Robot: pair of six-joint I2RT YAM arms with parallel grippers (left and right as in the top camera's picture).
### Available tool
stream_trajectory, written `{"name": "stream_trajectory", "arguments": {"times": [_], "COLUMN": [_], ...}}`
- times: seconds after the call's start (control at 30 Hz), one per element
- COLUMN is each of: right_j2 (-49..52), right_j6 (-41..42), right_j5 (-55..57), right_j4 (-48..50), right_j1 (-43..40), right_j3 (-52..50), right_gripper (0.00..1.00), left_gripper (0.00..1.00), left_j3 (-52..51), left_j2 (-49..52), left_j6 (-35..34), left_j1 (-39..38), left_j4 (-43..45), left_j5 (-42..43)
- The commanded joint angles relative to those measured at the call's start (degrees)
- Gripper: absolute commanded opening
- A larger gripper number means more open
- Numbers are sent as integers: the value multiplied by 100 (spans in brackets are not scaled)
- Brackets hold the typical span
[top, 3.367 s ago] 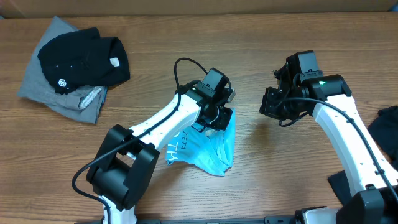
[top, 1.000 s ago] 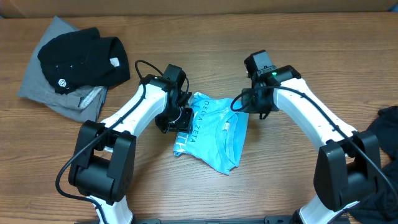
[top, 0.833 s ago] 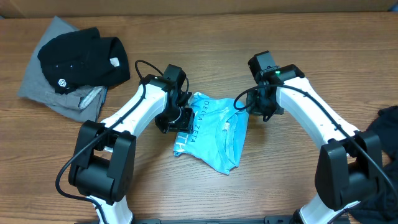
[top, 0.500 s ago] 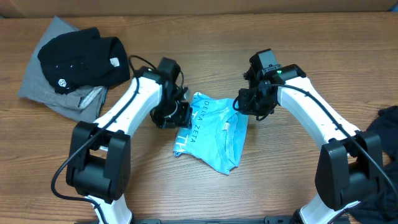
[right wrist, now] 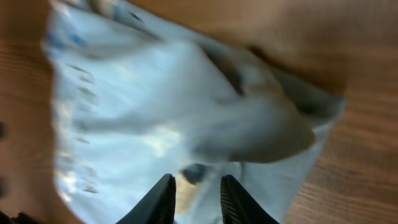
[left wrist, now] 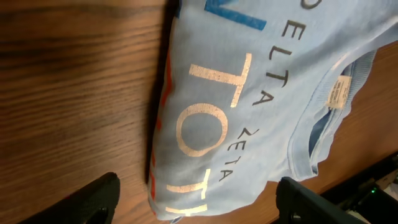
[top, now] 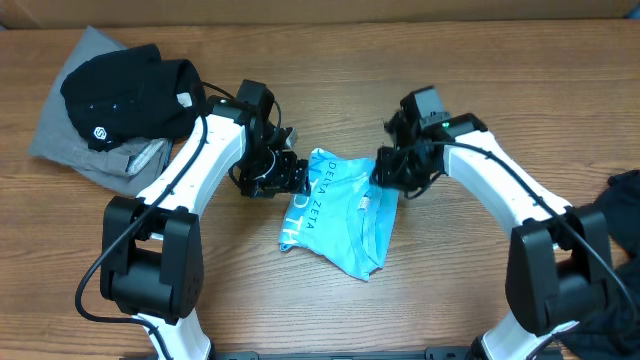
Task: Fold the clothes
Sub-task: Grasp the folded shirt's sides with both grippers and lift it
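Nearby, black tee atop grey tee, well L of blue tee.

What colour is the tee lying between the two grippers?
Light blue tee with white lettering; clearest in the left wrist view.

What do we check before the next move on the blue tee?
1. Left gripper open: ok, fingers wide apart over the blue tee.
2. Right gripper holding cloth: not yet, still moving down.
3. Blue tee lying flat: not ok, bunched up.
4. Grippers at opposite edges of it: ok.
5. Black tee and grey tee out of the way: ok, apart at far left.
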Motion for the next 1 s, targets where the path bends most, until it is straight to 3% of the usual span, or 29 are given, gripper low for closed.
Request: {"name": "stream_trajectory", "arguments": {"times": [0.0, 0.13, 0.37, 0.57, 0.8, 0.9, 0.93, 0.97], "right_j2": [385, 721, 898, 898, 898, 898, 898, 898], "right_j6": [326, 411, 409, 407, 407, 404, 404, 404], "right_j5": [142, 136, 133, 136, 136, 136, 136, 136], "right_j4": [31, -70, -173, -175, -170, -170, -173, -173], "right_j1": [22, 22, 22, 22, 22, 22, 22, 22], "right_j3": [-319, -398, -398, -398, -398, -398, -398, -398], "right_gripper": [25, 24, 24, 24, 24, 24, 24, 24], "left_gripper": [88, 98, 100, 100, 100, 87, 75, 56], "left_j3": [-46, -310, -990, -1478, -1593, -1593, -1593, -1593], "left_j2": [-13, -11, -11, 59, 525, 796, 868, 909], "left_j6": [111, 109, 13, -103, -813, -1054, -1093, -1097], "left_j1": [-76, -76, -76, -151, -533, -697, -741, -756], "left_j4": [223, 660, 1185, 2022, 2835, 2968, 2999, 3021], "left_j5": [-245, -485, -260, 1187, 1696, 1727, 1762, 1816]}}
